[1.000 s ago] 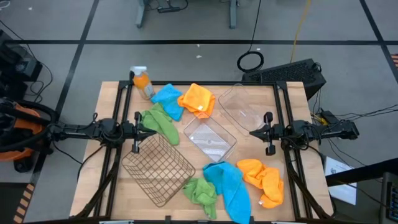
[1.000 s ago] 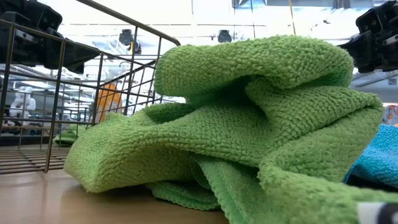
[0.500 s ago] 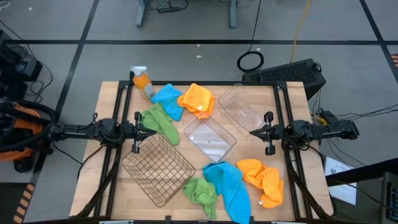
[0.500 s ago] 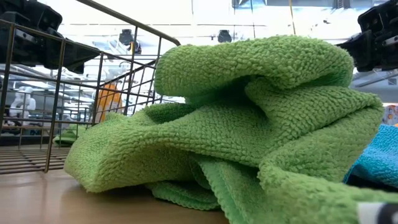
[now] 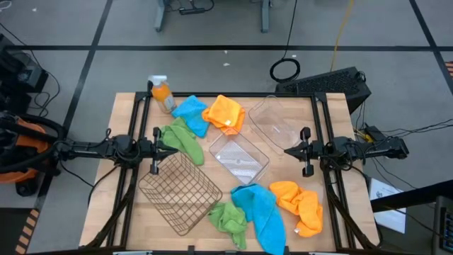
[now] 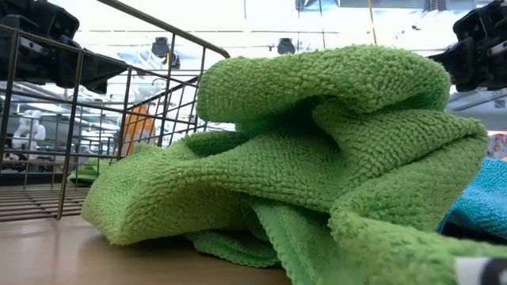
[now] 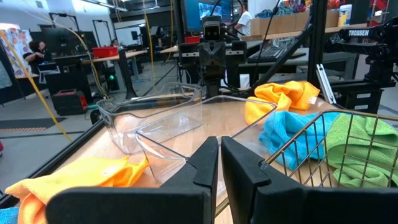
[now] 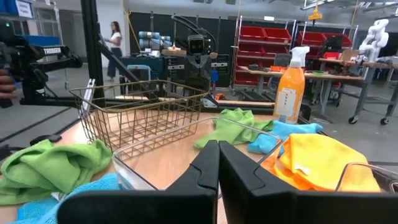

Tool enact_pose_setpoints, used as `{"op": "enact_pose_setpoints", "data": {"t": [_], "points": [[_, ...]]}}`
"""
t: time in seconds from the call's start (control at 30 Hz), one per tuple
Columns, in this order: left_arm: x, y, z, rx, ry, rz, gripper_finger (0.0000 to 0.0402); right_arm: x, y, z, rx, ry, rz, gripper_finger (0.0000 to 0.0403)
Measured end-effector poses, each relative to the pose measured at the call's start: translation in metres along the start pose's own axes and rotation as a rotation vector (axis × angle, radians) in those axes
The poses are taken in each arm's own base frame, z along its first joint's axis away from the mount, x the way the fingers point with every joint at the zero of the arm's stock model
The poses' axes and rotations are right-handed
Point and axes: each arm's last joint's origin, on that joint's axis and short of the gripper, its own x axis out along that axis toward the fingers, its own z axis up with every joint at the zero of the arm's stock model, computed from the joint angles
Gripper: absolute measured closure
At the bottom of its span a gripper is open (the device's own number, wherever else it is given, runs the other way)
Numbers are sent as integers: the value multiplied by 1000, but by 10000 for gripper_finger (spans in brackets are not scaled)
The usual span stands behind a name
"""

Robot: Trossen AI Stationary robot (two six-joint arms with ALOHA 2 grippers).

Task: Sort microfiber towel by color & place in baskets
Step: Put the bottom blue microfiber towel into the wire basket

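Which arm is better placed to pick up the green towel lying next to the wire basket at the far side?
Probably the left. The left gripper hangs beside that green towel; the right gripper waits across the clear tub.

Both arms are dark, slim and jointed. Each ends in a matte black tool, left tool and right tool, with two flat tapered fingers.

Six microfiber towels: two blue, two green, two orange. One wire basket, two clear tubs, one spray bottle.
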Motion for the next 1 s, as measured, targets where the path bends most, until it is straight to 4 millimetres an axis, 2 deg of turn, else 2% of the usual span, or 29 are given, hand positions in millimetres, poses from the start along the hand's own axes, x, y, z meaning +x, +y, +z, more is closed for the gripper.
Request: {"op": "enact_pose_setpoints", "data": {"t": [0.3,0.47,0.6,0.77,1.0], "points": [[0,0,0,0,0,0,372,0,0,6,43,-40,-3,403],[0,0,0,0,0,0,372,1,-1,29,63,-57,-3,403],[0,0,0,0,1,0,372,4,-2,63,64,-59,-3,403],[0,0,0,0,1,0,372,11,-3,117,40,-12,-3,403],[0,0,0,0,0,0,372,33,-2,189,26,68,-2,403]]}}
